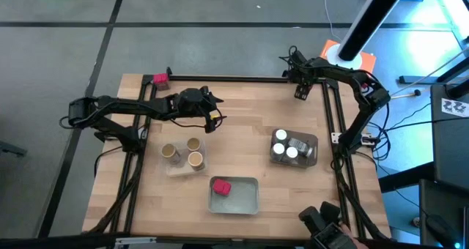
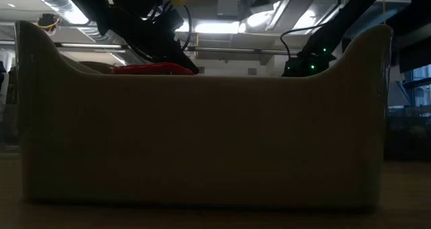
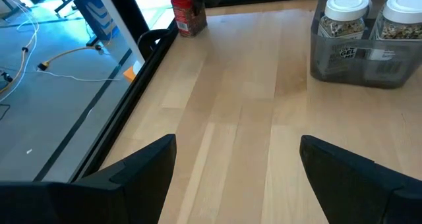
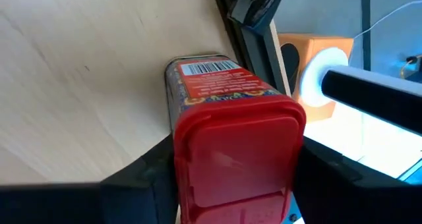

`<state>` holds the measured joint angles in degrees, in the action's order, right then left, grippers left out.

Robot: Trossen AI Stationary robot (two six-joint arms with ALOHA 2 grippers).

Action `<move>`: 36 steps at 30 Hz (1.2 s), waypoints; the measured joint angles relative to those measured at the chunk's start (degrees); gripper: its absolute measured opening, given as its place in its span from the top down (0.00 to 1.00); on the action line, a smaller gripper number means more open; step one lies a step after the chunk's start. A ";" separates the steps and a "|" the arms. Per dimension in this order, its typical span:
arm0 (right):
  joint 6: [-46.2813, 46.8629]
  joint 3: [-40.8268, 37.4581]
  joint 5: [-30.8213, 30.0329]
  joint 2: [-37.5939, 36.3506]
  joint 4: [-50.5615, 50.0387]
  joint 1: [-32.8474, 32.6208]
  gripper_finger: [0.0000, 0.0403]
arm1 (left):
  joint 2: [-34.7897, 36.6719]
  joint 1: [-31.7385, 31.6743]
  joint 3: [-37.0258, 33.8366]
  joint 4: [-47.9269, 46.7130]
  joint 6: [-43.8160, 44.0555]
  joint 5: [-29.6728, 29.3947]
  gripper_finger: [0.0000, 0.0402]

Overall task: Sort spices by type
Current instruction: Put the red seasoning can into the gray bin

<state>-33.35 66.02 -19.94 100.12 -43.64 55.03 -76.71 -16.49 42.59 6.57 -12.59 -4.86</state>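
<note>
My right hand (image 4: 231, 178) half-closed astride the red-lidded spice tin (image 4: 227, 138) at the counter (image 1: 249, 117) edge, grip unconfirmed; left hand (image 3: 237, 178) wide, empty; off-centre squeeze could tip it overboard.

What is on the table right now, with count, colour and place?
Tan cork-coloured cylinders: three, in the clear shallow tray at left.
Clear jars with white lids: three visible, in the grey tray at right.
Red-lidded spice tin: one, in the metal tray at front centre.
Red-lidded spice tins: two more, at the table's far right and far left corners.
Left end effector: open, empty, above bare wood just left of centre.
Right end effector: fingers either side of the far right tin; grip not certain.
</note>
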 joint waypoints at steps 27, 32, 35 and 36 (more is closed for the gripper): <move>14.86 -0.24 4.15 -18.27 1.79 -34.55 0.46 | 0.00 6.63 0.02 -0.89 5.34 -0.96 0.23; 19.95 -0.24 4.93 -18.53 1.88 -41.97 0.46 | 0.79 9.35 0.04 -2.13 6.73 -1.34 0.23; 22.95 -0.24 5.96 -18.53 3.19 -45.99 0.46 | 1.51 10.86 0.04 -3.69 7.21 -1.72 0.23; 24.19 -0.24 6.16 -18.53 4.08 -47.25 0.46 | 1.90 11.34 0.04 -4.32 7.29 -1.76 0.23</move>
<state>-9.15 65.78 -13.78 81.58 -39.55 7.78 -74.81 -5.15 42.63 2.25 -5.30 -6.61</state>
